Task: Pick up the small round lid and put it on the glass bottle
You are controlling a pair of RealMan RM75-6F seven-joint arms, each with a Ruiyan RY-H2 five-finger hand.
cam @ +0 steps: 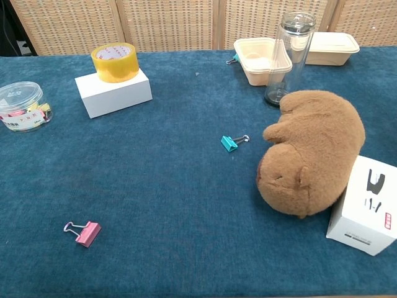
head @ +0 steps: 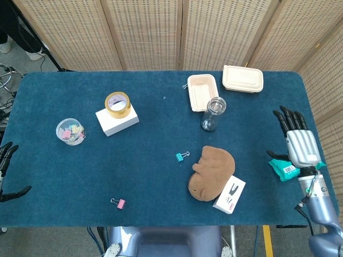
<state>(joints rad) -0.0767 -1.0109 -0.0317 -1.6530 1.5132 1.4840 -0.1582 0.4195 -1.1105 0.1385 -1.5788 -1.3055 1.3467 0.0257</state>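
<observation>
— Where the fingers (head: 289,118) of the right hand (head: 300,143) show, at the right edge of the head view, how do they lie?
— Straight and slightly apart, holding nothing, over a teal wipes packet (head: 284,167) on the table.
— And the left hand (head: 6,171)?
— At the far left edge, fingers spread, empty.
— The small round lid (cam: 298,22)?
— Seated on top of the glass bottle (cam: 286,61), which stands upright in the upper right of the chest view, touching a beige open container (cam: 258,60).
— Anything nearby?
— A brown plush animal (cam: 313,152) just below, against a white box (cam: 370,205); a teal binder clip (cam: 231,142) left of it.
</observation>
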